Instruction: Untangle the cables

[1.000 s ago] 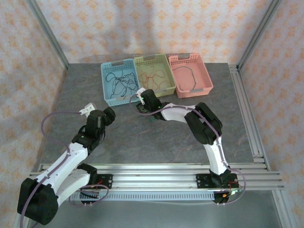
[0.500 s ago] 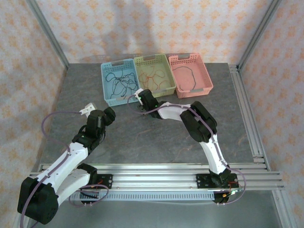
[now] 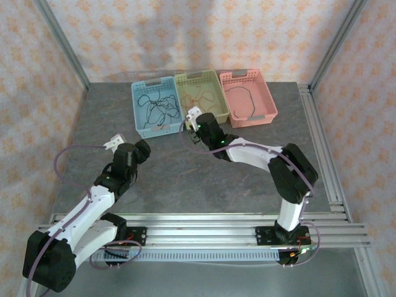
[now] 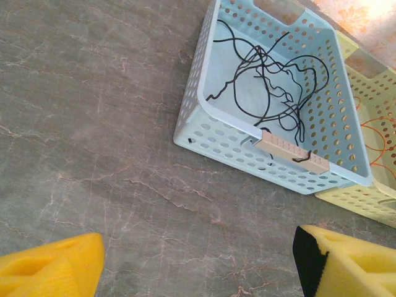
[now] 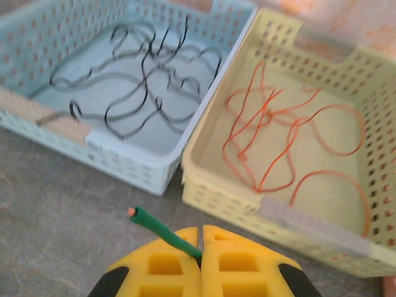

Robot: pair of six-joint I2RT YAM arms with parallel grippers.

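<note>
Right claw (image 3: 193, 126) near yellow basket (image 3: 197, 75)

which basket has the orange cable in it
The yellow basket in the middle holds the orange cable; the blue basket and pink basket beside it hold none.

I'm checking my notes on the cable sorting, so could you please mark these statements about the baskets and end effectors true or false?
1. The right end effector is shut on a green cable. True.
2. The blue basket holds red-orange cables. False: it holds black cables; the red-orange cables lie in the yellow basket.
3. The left end effector is open with nothing between its fingers. True.
4. The pink basket is empty. False: a black cable lies in it.
</note>
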